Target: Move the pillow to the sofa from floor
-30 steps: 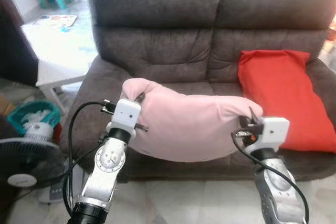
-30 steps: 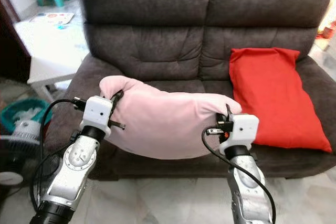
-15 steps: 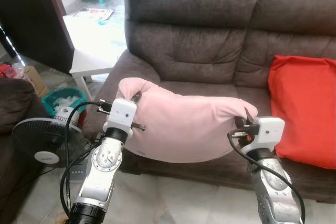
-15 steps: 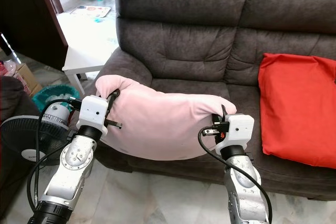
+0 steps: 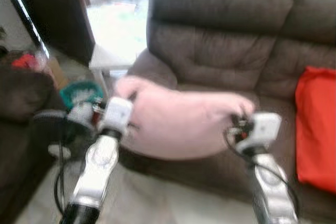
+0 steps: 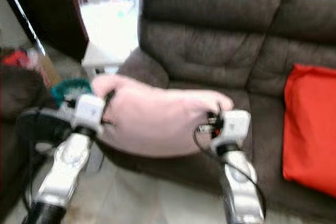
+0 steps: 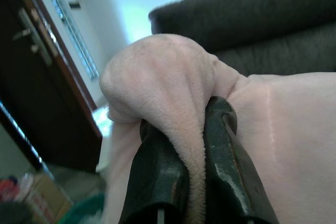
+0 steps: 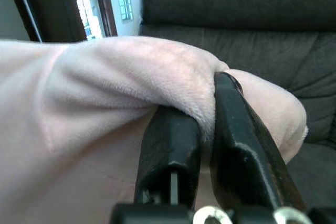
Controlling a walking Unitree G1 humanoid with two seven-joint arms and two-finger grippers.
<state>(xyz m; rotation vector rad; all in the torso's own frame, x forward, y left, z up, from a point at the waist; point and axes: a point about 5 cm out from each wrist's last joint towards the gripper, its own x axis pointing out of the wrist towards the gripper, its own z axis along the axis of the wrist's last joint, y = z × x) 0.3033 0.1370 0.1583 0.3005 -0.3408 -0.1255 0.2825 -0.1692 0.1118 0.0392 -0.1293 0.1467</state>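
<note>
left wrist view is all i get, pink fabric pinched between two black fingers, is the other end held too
Observer: Yes, the right gripper is shut on the pink pillow's other corner.
Operator: is it over the sofa
Observer: It hangs in front of the dark sofa's left seat, level with the cushion's front edge.
Operator: anything on the seats
Observer: A red pillow lies on the right seat.
</note>
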